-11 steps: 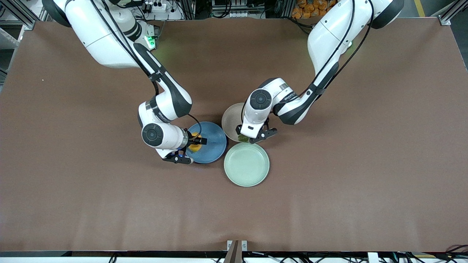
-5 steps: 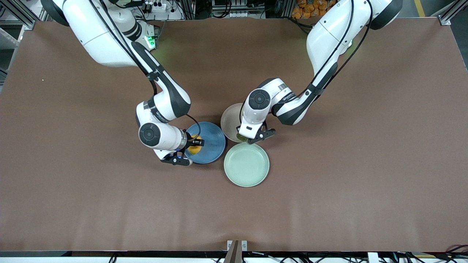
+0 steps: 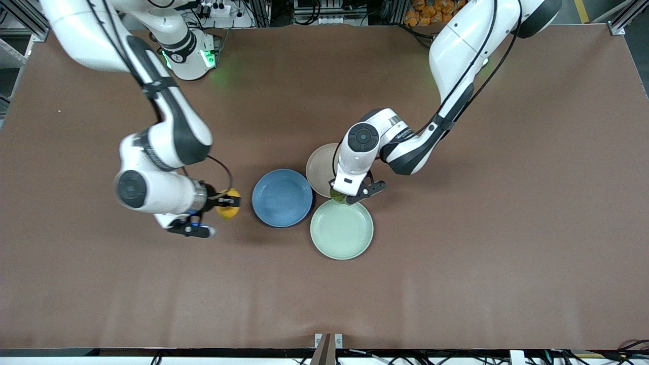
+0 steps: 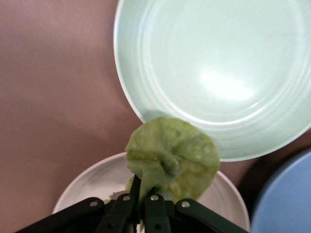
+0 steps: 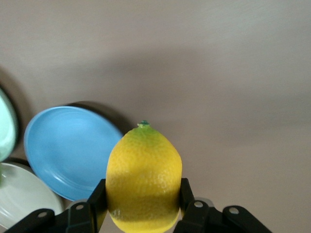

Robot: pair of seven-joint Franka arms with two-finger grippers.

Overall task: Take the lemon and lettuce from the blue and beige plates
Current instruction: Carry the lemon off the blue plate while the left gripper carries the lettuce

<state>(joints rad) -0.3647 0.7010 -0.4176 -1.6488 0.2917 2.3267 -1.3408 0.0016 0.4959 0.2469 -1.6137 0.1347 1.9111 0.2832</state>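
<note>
Over bare table beside the blue plate (image 3: 282, 197), the right gripper (image 3: 226, 203) pinches the lemon (image 3: 226, 210), while the left gripper (image 3: 340, 194) clamps the lettuce (image 4: 173, 158) over the beige plate's (image 3: 319, 165) rim by the mint plate (image 3: 342, 228).

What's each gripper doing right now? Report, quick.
Right gripper: shut on the lemon, over bare table beside the blue plate.
Left gripper: shut on the lettuce, over the beige plate.
</note>
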